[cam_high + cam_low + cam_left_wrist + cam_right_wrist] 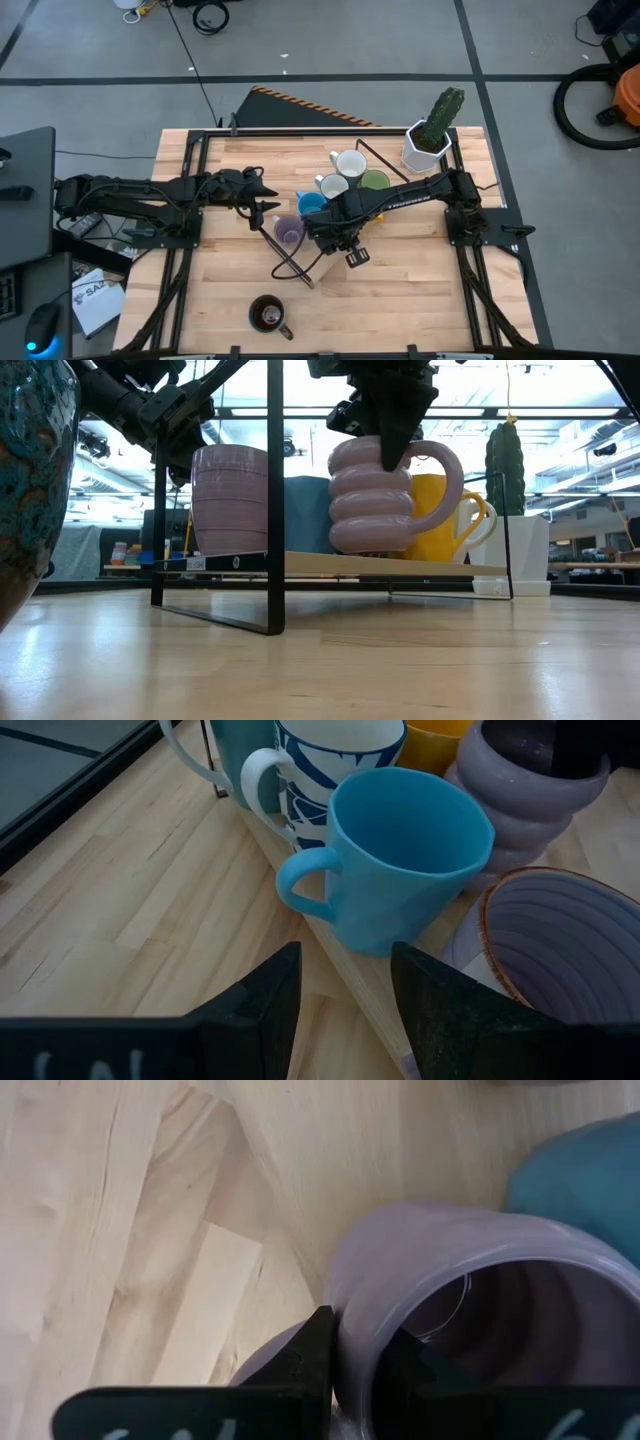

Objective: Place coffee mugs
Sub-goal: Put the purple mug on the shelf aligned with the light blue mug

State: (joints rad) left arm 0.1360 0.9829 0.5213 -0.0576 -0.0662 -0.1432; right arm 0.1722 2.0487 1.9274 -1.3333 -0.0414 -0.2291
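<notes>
Over the middle of the table, seen from above, the right gripper [335,232] sits on a cluster of mugs gathered on a thin-framed rack [300,262], with the lilac ribbed mug [288,232] just to its left, the bright blue mug [311,204] beside that, and a white mug [349,163], a patterned mug [333,186] and a green mug [375,181] farther back toward the cactus pot [424,148]; the dark mug [267,314] stands alone near the front edge, well apart from the rest. The left gripper [268,204] waits just left of the cluster. From table height, the bubble-shaped lilac mug [372,497] rests on the rack's wooden shelf [400,567] with the right arm's fingers coming down onto its rim, and the yellow mug [440,520] behind it. The left wrist camera shows its own fingers [258,1010] apart and holding nothing, facing the blue mug. The right wrist camera shows that arm's fingers [312,1355] pinched on the lilac wall, one inside and one outside. The step in hand looks like setting this mug on the shelf; whether its base is fully down is hard to tell, though it appears seated. Next the jaws should spread and lift straight up, clear of the neighbouring rims.
</notes>
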